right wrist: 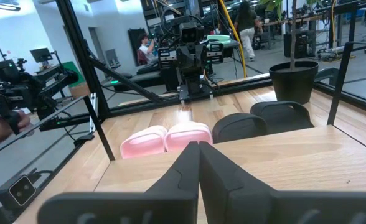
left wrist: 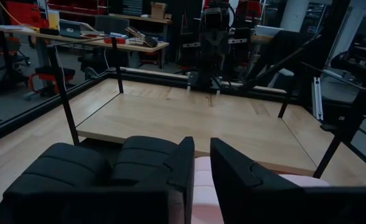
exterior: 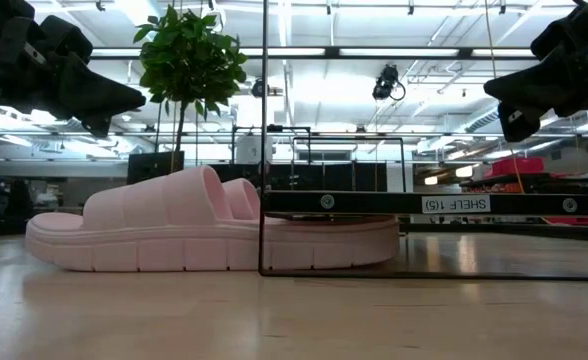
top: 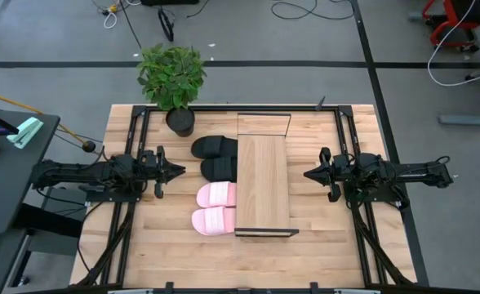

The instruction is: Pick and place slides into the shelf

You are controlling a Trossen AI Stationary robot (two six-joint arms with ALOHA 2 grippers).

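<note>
The shelf point(top: 262, 184) is set lengthwise at the middle of the tabletop point(top: 322, 245). Four slides point(top: 215, 184) are lined up in a near-to-far row along its left side, partly tucked beneath it. A potted plant point(top: 173, 80) is placed at the far edge, left of the shelf. The left claw point(top: 177, 171) is held left of the slides, the right claw point(top: 308, 174) right of the shelf.
</note>
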